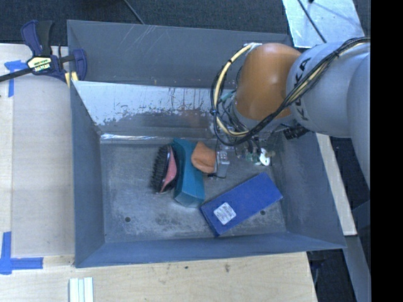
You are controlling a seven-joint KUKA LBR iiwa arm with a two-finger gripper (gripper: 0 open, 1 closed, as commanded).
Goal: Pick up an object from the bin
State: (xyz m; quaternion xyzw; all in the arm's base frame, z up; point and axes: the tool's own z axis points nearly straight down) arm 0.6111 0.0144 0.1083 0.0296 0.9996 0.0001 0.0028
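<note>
Jaws hang at the bin's point(87, 181) middle, just beside an orange lump point(201, 158); clenched or released, can't tell.

My bin point(88, 187) is blue-grey metal, its back wall paler and streaked with dark scratches, its floor mottled grey. In it are a black brush point(161, 168) with a pink side, a teal block point(187, 176), a tan-orange lump point(202, 157) and a deep blue flat box point(249, 199) bearing a white label point(225, 213) with dark print. My wrist cover point(267, 80) is glossy orange-brown, ringed by yellow and black cables point(221, 87). My arm point(334, 93) is silver-grey with dark lettering, and my tool point(221, 167) is grey metal.
</note>
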